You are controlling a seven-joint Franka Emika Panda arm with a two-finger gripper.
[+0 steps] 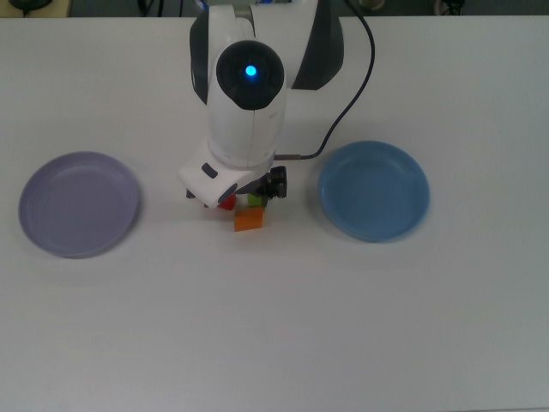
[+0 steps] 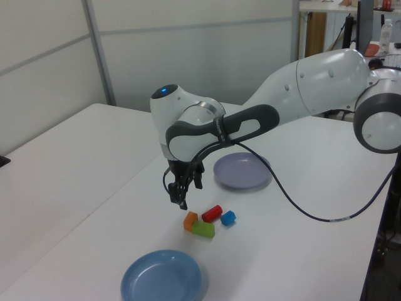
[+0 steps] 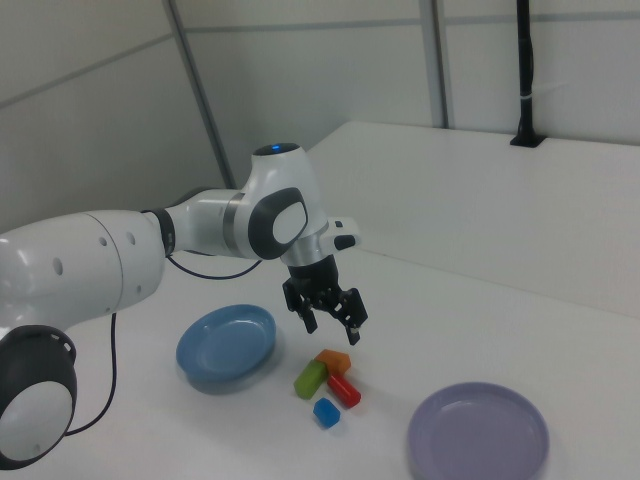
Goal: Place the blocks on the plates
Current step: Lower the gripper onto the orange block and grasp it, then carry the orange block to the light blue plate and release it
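Observation:
Four small blocks lie in a tight cluster between the plates: orange block (image 3: 334, 360), green bar (image 3: 310, 379), red cylinder (image 3: 343, 390) and blue cube (image 3: 326, 412). My gripper (image 3: 331, 326) hovers open just above the orange block, with nothing between its fingers. In the top view the arm covers most of the cluster. Only the orange block (image 1: 250, 220) and slivers of red and green show there, and the blue cube is hidden. The lavender plate (image 1: 79, 204) lies at the top view's left and the light blue plate (image 1: 374, 190) at the top view's right. Both hold nothing.
The white table (image 1: 283, 326) carries only the plates and blocks. A black cable (image 2: 294, 200) loops from the arm over the table on the light blue plate's side in the top view. The light blue plate (image 2: 161, 276) sits near the left view's bottom edge.

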